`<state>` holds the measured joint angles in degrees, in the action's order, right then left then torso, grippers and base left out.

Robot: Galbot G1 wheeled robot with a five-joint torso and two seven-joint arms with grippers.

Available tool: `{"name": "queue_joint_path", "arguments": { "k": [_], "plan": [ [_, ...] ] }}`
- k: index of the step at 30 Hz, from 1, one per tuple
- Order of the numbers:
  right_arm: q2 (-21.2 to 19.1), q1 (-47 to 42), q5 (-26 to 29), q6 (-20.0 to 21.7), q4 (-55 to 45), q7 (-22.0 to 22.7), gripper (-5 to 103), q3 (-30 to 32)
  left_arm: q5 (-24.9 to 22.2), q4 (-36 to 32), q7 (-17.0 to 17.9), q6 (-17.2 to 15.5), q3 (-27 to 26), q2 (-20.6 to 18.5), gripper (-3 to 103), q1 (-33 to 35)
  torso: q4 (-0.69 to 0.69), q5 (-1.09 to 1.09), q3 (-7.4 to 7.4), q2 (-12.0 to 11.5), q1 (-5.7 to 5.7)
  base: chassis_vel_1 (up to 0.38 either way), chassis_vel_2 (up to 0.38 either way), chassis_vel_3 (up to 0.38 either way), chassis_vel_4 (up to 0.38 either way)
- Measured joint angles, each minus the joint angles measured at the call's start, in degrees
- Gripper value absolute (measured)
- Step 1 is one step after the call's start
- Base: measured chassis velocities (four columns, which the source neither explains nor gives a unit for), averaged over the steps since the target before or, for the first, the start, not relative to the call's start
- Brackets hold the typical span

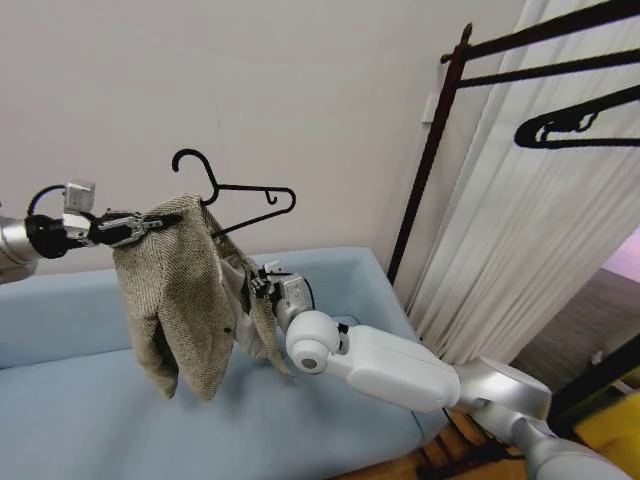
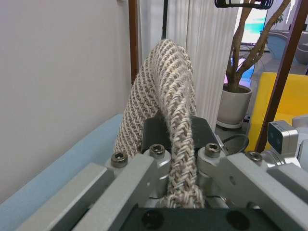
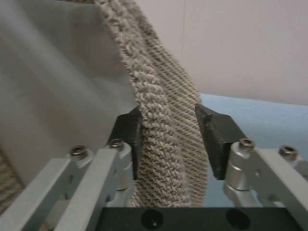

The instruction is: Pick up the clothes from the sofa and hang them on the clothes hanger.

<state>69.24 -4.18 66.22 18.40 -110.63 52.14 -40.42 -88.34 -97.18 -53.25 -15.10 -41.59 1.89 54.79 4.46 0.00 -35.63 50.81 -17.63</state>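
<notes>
Left gripper has fingers clamped on the jacket and right gripper is closing on it; dressing the hanger seems underway, its bare arm needing cover.

Beige herringbone jacket hangs partly on black hanger, aloft above light-blue sofa.

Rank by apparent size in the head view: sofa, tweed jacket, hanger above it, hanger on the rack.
1. Sofa
2. Tweed jacket
3. Jacket's hanger and rack hanger look alike; the rack one is cropped and farther off, so unranked.
</notes>
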Motion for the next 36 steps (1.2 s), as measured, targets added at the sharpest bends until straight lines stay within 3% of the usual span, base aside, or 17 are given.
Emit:
{"name": "queue_joint_path", "arguments": {
  "k": [1,3,10,26,36],
  "plan": [
    [0.3,0.0,0.1,-0.3,-0.1,-0.3,32,-0.3,0.0,0.0,0.0,0.0,0.0,0.0,5,0.0,0.00,0.00,0.00,0.0,0.00,0.000,0.000,0.000,0.000],
    [0.5,0.0,0.1,-0.6,-0.2,-0.5,21,-0.5,-0.1,0.0,0.0,0.0,-0.1,0.0,5,-0.1,0.00,0.00,0.00,0.0,0.00,0.000,0.000,0.000,0.000],
    [0.3,-0.4,0.0,-0.7,-0.1,-0.5,2,-0.2,-0.3,-0.5,0.0,0.1,-0.3,0.3,5,-0.3,0.00,0.00,0.00,0.0,0.00,0.000,0.000,0.000,0.000],
    [-4.5,2.8,-3.5,-0.5,1.8,-0.7,2,13.0,-0.2,-2.1,0.5,0.3,-0.5,1.8,5,-0.5,0.01,0.01,0.00,0.0,0.00,0.000,0.000,0.000,0.000],
    [-9.0,8.1,-5.2,0.7,2.1,-7.9,2,18.1,2.3,-2.2,0.2,0.0,-0.4,3.5,5,-0.4,0.00,0.00,0.00,0.0,0.00,0.000,0.000,0.000,0.000]
  ]
}}
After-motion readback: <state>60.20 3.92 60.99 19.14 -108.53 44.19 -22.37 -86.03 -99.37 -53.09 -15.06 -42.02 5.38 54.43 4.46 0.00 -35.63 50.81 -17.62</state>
